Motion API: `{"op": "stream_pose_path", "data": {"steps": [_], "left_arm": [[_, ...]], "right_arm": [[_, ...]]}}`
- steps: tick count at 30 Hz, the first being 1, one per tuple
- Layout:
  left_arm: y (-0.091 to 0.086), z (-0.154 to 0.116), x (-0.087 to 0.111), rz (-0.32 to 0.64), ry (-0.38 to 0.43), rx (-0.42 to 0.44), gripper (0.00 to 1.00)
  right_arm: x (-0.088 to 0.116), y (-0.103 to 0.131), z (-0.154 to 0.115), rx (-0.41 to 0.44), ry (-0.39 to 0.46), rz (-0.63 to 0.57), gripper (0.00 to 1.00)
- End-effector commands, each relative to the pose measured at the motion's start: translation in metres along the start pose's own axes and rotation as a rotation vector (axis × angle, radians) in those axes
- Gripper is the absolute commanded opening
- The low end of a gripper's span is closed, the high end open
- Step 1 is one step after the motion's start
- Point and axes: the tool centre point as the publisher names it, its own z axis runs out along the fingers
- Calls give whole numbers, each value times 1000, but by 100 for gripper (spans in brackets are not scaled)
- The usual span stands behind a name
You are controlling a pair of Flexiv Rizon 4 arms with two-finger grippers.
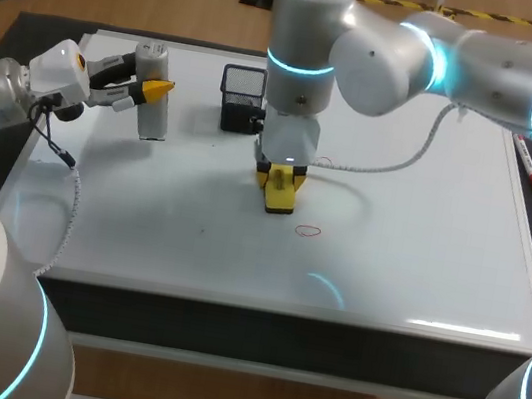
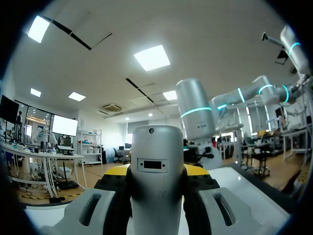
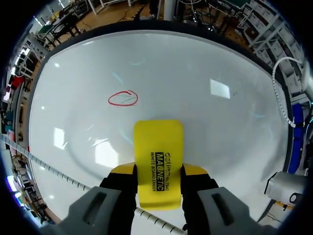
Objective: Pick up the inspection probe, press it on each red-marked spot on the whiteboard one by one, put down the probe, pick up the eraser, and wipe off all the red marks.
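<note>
The right fingers (image 3: 123, 170) are clamping the eraser (image 3: 158, 156) by its long sides on the whiteboard (image 3: 220, 137), just short of the red mark (image 3: 123, 99). It is probably handling light and rigid. The left fingers (image 2: 116, 171) are clamping the inspection probe (image 2: 155, 147).

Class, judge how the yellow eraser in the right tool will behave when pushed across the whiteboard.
The eraser looks like a stiff block, so it probably keeps its shape in the right tool. Pressed flat on the glossy whiteboard, it should slide, not roll or tip.
</note>
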Motion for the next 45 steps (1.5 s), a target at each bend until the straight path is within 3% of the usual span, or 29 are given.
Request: {"op": "stream_pose_path", "data": {"steps": [1, 7, 15, 21, 29, 40, 45], "left_arm": [[0, 0, 0, 1, 1, 4, 0], [0, 0, 0, 1, 1, 4, 0], [0, 0, 0, 1, 1, 4, 0], [0, 0, 0, 1, 1, 4, 0], [0, 0, 0, 1, 1, 4, 0], [0, 0, 0, 1, 1, 4, 0], [0, 0, 0, 1, 1, 4, 0]], "right_arm": [[19, -2, 8, 9, -2, 11, 0], [31, -5, 1, 27, 2, 28, 0], [45, -2, -41, -12, -10, 21, 0], [70, -16, -61, 14, -41, 50, 0], [128, -47, -68, 6, -70, 158, 0], [224, -88, -58, 6, -4, 296, 0], [258, -98, -54, 9, 16, 366, 0]]}}
